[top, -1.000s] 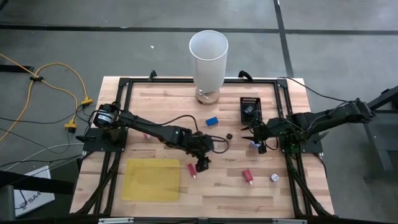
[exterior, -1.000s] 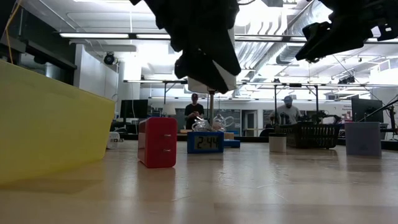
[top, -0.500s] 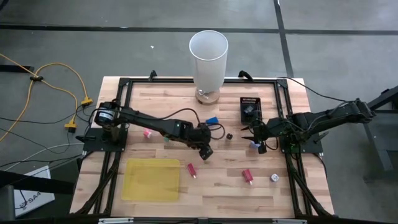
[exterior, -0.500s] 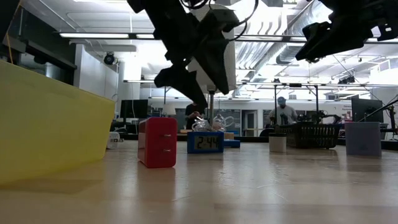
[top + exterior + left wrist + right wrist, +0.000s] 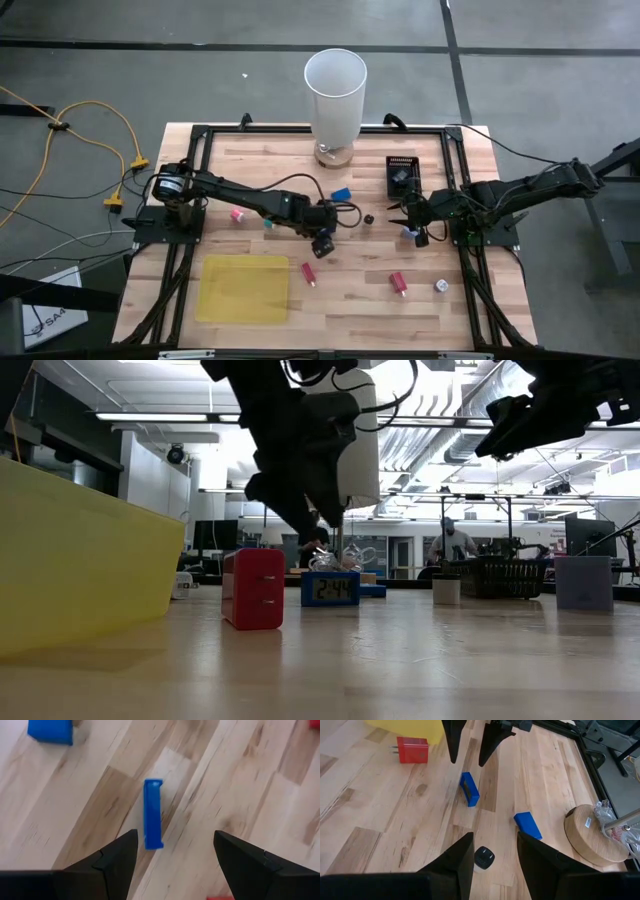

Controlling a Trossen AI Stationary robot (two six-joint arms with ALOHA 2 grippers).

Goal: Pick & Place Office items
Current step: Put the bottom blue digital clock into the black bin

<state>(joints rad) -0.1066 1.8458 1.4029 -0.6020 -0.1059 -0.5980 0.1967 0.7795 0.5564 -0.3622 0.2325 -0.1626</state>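
Left gripper (image 5: 170, 851), fingers apart and empty, hangs over the thin blue block (image 5: 153, 813) lying on the bench, apparently lined up to grasp; beyond that block waits the right gripper (image 5: 408, 222), fingers apart, empty.

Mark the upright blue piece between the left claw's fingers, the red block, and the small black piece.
upright blue piece (image 5: 152, 813), left wrist view, its top edge.
red block (image 5: 412, 750), right wrist view, its upper face.
small black piece (image 5: 483, 856), right wrist view, its top.
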